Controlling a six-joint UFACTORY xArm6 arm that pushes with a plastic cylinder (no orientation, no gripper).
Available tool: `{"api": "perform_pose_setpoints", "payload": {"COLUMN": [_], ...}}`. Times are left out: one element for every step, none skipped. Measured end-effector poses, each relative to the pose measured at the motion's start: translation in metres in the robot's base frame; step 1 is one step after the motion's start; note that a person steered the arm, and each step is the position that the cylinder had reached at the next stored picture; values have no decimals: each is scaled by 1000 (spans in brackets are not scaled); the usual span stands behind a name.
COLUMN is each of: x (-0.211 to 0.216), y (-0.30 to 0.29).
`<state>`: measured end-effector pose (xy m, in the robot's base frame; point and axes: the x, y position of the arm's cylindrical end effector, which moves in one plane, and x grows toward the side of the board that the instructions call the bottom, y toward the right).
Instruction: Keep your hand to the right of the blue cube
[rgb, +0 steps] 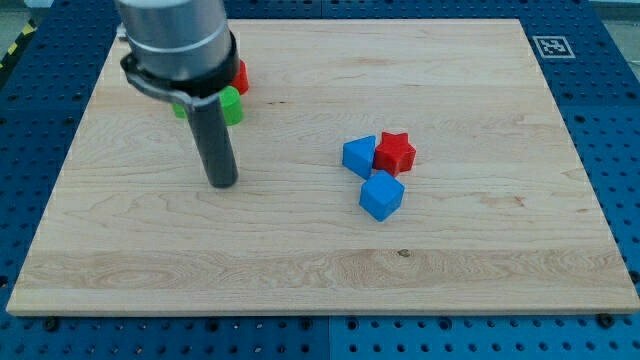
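The blue cube (381, 195) lies right of the board's middle. A second blue block (358, 156), wedge-like, sits just above and to its left. A red star block (395, 152) touches that second blue block on its right. My tip (222, 183) rests on the board at the view's left, far to the left of the blue cube and apart from every block. A green block (230, 106) and a red block (240, 76) sit at the upper left, partly hidden behind the arm.
The wooden board (320, 280) lies on a blue perforated table. A black-and-white marker tag (552, 46) is at the board's upper right corner. The arm's grey body (175, 40) covers the board's upper left.
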<state>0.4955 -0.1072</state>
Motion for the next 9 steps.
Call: {"api": "perform_pose_setpoints", "payload": {"x": [30,53,55,55,58,60,60,79,93], "y": [13,49,87,87,87,87,87,89,89]}}
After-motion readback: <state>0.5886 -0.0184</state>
